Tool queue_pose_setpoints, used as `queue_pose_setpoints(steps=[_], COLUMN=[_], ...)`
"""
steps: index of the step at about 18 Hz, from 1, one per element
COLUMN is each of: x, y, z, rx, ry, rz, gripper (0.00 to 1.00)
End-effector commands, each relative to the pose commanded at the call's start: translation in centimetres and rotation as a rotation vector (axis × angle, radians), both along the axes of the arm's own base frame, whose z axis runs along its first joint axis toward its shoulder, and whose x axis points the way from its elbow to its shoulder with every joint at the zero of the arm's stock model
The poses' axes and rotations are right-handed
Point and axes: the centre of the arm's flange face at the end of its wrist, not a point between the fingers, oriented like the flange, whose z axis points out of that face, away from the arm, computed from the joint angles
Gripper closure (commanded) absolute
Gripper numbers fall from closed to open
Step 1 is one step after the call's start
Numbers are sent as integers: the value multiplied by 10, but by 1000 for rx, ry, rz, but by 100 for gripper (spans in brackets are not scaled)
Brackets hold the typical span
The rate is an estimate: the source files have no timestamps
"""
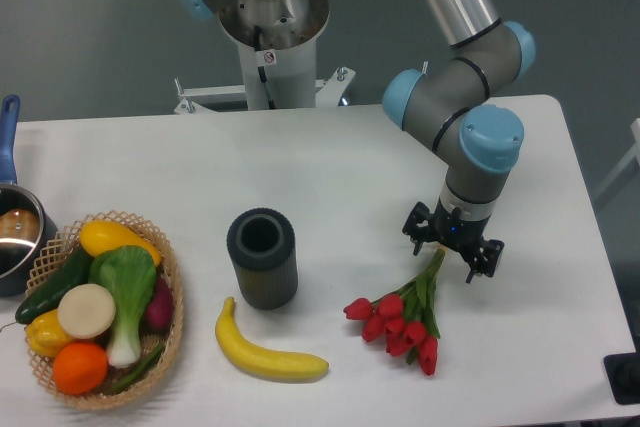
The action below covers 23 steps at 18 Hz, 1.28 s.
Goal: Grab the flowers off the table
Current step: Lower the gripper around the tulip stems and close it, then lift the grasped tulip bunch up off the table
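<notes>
The flowers [400, 319], a bunch of red tulips with green stems, lie on the white table [340, 167] at the right front, blooms toward the front and stems running up and to the right. My gripper [447, 244] is down low over the stem end, its two dark fingers [416, 226] spread to either side of the stems. The jaws stand open around the stems without closing on them. The top of the stems is hidden under the gripper body.
A yellow banana [266, 349] lies left of the flowers, with a dark ribbed cylinder [262, 257] standing behind it. A wicker basket of vegetables [97, 304] sits at the front left, and a pot [15, 232] at the left edge. The robot base [270, 37] stands behind the table.
</notes>
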Motion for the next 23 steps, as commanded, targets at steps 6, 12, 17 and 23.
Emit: queue_pose_setpoints(steps=[6, 12, 17, 23], x=[2, 2, 1, 1], y=[2, 6, 7, 7], z=[-7, -9, -7, -7], rx=[-5, -6, -5, -4], ry=[-10, -9, -9, -9], rz=[-5, -9, -2, 6], gripper=[2, 33, 53, 76])
